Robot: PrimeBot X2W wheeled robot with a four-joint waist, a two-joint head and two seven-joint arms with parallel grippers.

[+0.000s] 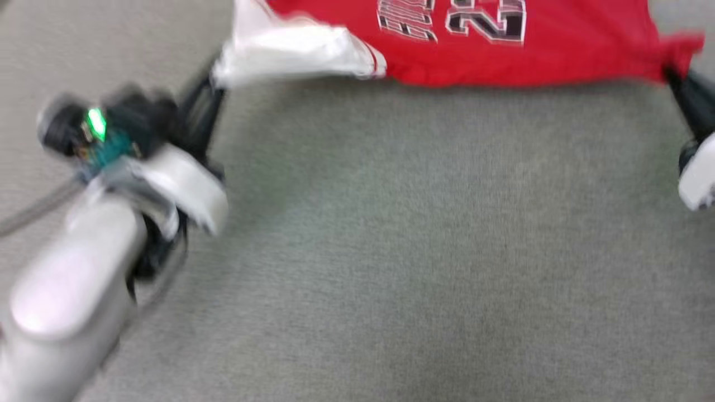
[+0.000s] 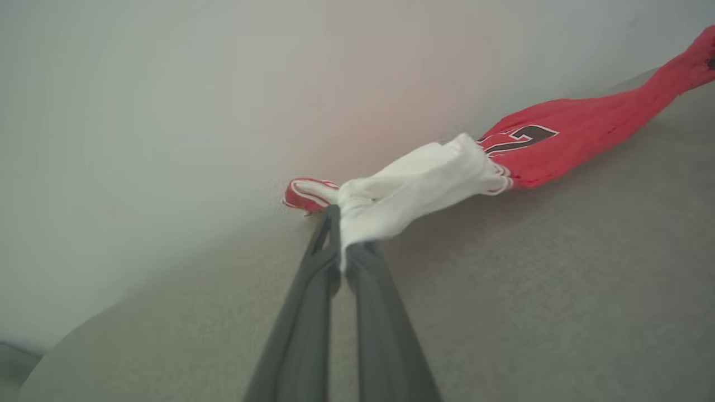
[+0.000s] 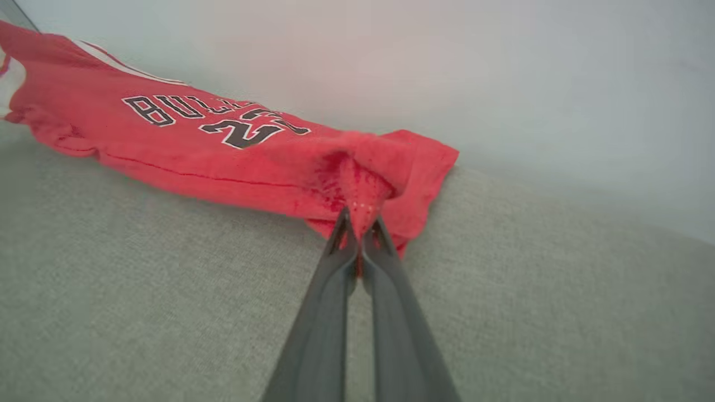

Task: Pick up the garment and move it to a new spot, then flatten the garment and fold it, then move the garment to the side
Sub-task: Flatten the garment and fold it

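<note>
Garment hung stretched between both tools, low over the tabletop; contact unclear. Left tool was clamped on the white sleeve, right tool on a red hem corner. Judged light, limp, likely to sag; corner holds suit it. Wall stood beyond the tips, with open tabletop wrist-ward.

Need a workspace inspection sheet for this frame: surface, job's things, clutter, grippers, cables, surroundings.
Surface: grey fabric, looks flat.
Job's things: red jersey with white sleeve, stretched between both grippers, lettering up.
Clutter: nothing seen.
Grippers: left gripper shut on the sleeve; right gripper shut on a red corner of the jersey.
Cables: grey cable at the head view's left edge, blurred.
Surroundings: pale wall behind the surface.
</note>
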